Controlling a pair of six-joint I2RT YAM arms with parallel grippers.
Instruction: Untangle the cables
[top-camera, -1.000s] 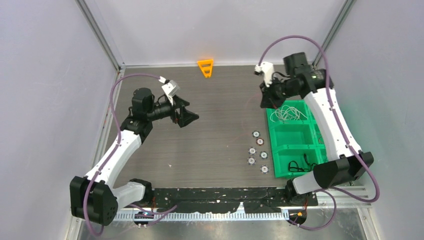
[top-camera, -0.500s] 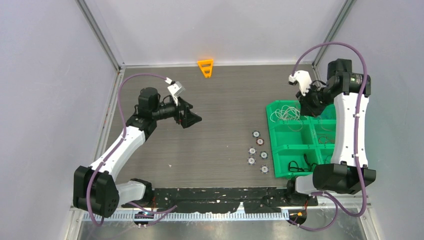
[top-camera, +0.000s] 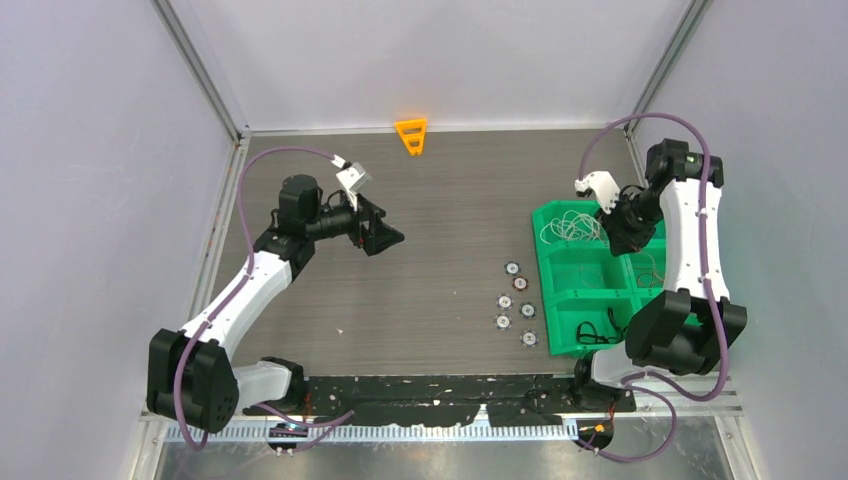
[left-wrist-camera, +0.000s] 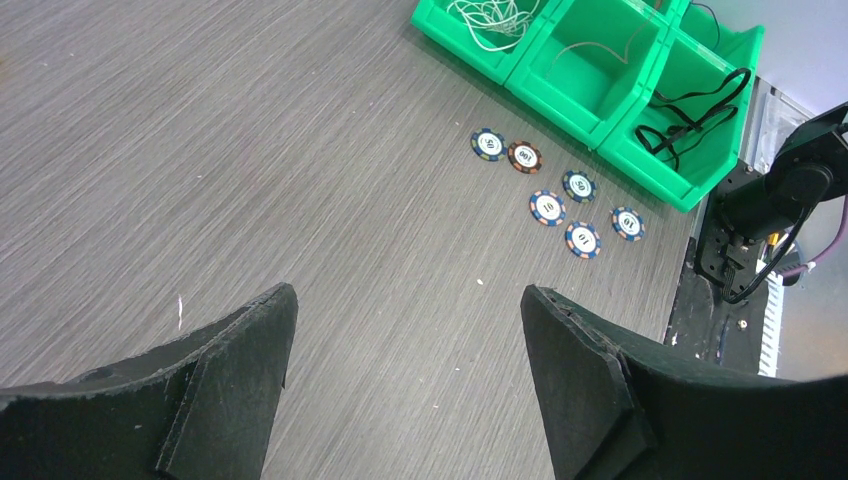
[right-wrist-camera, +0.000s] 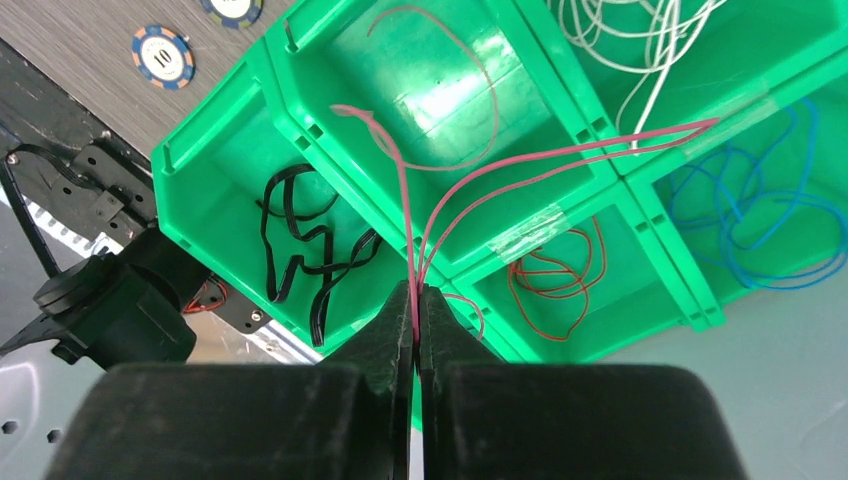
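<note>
Progress: nearly done, judging by white cable (right-wrist-camera: 650, 40), black cable (right-wrist-camera: 320, 305), blue cable (right-wrist-camera: 790, 205) sorted in green tray (right-wrist-camera: 213, 110) at table's (top-camera: 440, 260) 3 o'clock | right gripper (right-wrist-camera: 416, 300) clamped on pink cable (right-wrist-camera: 402, 200) over tray | left gripper (left-wrist-camera: 405, 330) apart, empty

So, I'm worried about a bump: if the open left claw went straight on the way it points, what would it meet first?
Probably the left claw meets the green plastic bin first, after passing over bare grey wood-grain tabletop; depth is unclear.
</note>
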